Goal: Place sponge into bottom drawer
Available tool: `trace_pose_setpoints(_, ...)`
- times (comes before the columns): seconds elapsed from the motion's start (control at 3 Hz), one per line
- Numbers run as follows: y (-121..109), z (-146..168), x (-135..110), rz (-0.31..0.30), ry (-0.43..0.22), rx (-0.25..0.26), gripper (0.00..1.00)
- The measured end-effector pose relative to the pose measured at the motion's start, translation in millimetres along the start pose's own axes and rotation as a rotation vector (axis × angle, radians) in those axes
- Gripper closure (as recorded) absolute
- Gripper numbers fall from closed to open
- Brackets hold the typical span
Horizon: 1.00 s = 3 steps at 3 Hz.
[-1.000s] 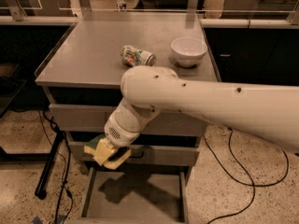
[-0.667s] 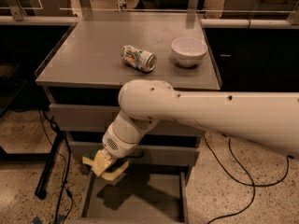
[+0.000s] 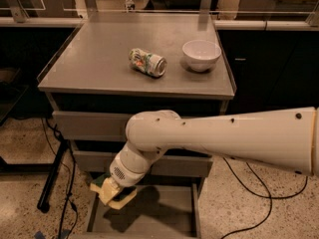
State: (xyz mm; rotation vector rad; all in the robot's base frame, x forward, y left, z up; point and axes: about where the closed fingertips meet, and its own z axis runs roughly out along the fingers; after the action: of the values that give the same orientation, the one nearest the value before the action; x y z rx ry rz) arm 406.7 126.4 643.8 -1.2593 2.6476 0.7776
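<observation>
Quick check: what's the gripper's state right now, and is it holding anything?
The gripper: closed on the sponge, low over the left side of the open bottom drawer.

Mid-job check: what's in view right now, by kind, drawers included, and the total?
Yellow-and-green sponge: 1, held in the gripper over the open grey bottom drawer
Crushed printed can: 1
White round bowl: 1
Grey cabinet drawers: 3
Total: 6
</observation>
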Motion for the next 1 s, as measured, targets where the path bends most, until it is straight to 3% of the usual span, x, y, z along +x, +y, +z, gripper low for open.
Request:
trace_pose_setpoints(0.33,-11.4,25.0,15.8,0.049,0.007,-0.029,1.00)
trace_pose_setpoints(1.0,-65.9,87.4,74.5,0.213,0.012,-0.091,1.00)
